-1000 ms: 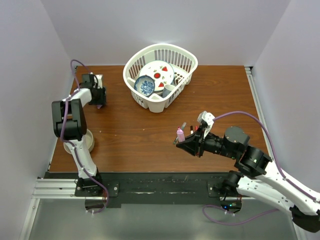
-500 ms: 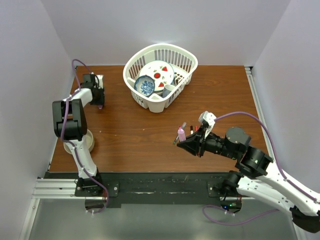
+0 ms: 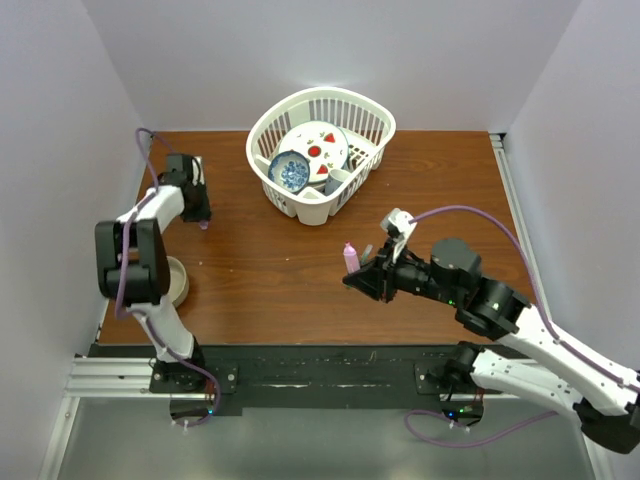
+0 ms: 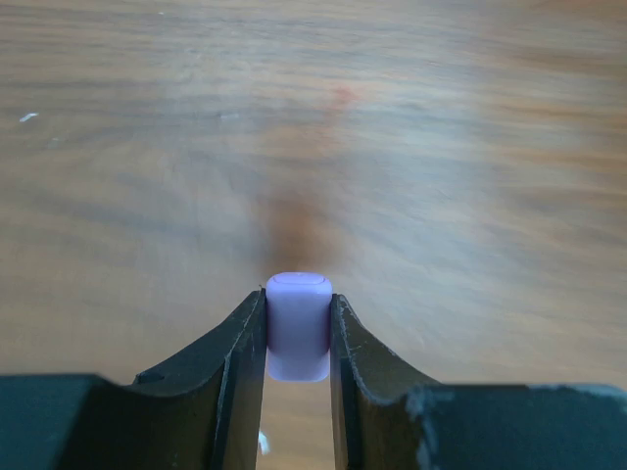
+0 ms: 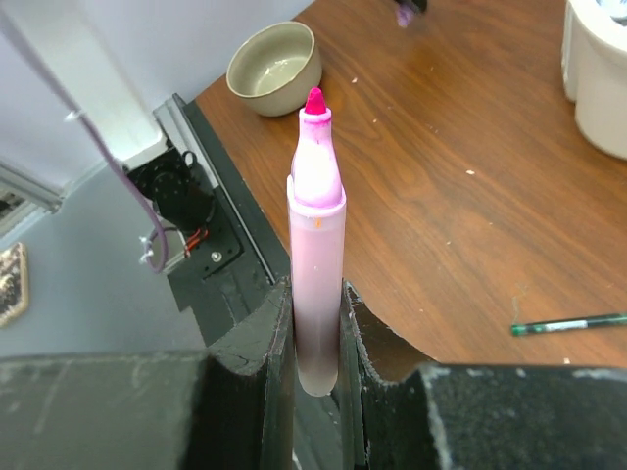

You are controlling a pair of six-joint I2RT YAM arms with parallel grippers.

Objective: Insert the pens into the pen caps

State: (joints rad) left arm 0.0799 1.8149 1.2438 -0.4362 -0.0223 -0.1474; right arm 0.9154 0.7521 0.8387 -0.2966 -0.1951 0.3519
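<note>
In the left wrist view a short pale lilac-pink pen cap (image 4: 299,328) sits pinched between the black fingers of my left gripper (image 4: 299,315), just above the wood. From above, that gripper (image 3: 202,216) is at the table's far left. My right gripper (image 5: 316,323) is shut on the lower barrel of a stubby pink marker (image 5: 316,225), which stands upright with its bare tip (image 5: 314,101) pointing up. In the top view the marker (image 3: 351,257) is near the table's middle, right of centre. A thin dark green pen (image 5: 568,324) lies flat on the wood to the right.
A white basket (image 3: 372,120) holding plates stands at the back centre. A beige bowl (image 3: 177,281) sits at the front left beside the left arm. The brown table (image 3: 260,260) ends at a black rail (image 3: 320,365) along the near side.
My left gripper has closed on the cap and drawn slightly toward the table's middle. My right arm has carried the marker left and a little farther from the front edge.
</note>
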